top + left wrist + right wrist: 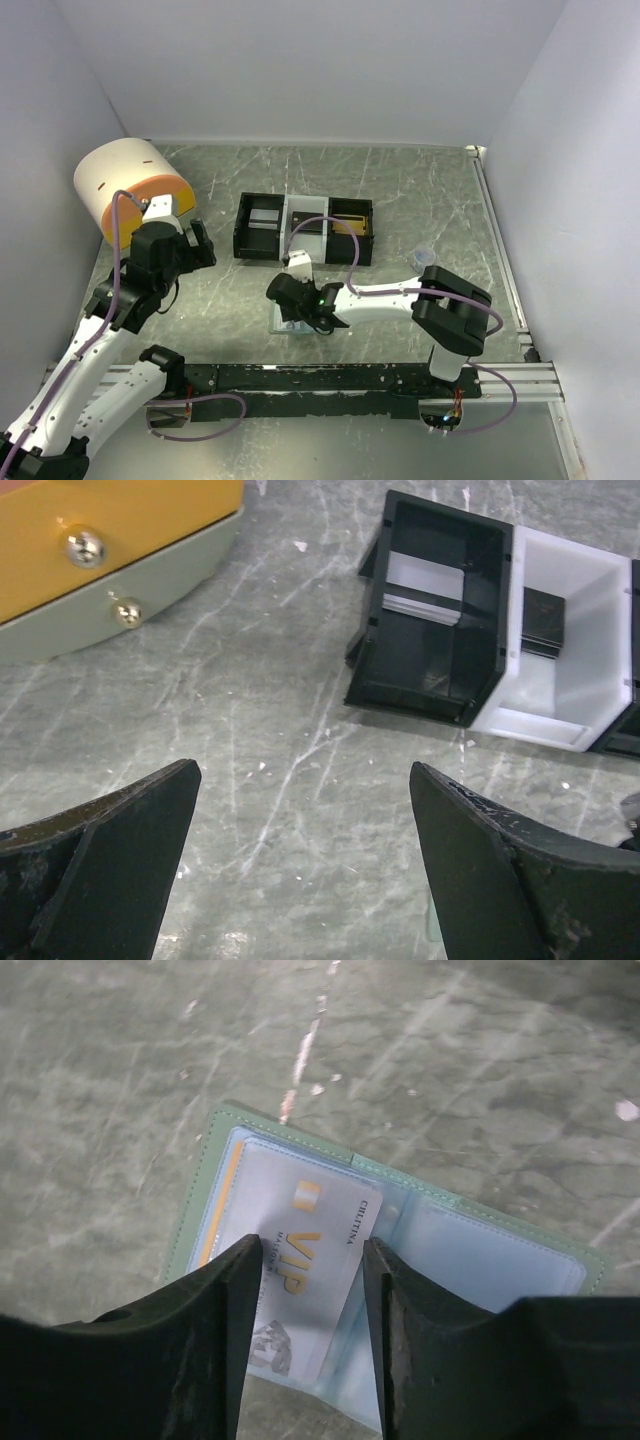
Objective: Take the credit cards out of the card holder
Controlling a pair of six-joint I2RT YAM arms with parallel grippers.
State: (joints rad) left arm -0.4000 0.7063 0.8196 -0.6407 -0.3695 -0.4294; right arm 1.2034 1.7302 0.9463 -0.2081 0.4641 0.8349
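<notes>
The card holder lies open on the table, sage-green at its rim and pale blue inside, with two panels. A pale credit card printed "VIP" rests flat on its left panel, slightly skewed. An orange card edge shows in the pocket beside it. My right gripper hangs just over the holder, its fingers apart on either side of the VIP card. From above, the right gripper covers most of the card holder. My left gripper stands wide open over bare table, to the holder's left.
A black-and-white three-compartment tray sits behind the holder, with flat items in its compartments. An orange and white drum stands at the back left. A small clear cup is at the right. White walls enclose the table.
</notes>
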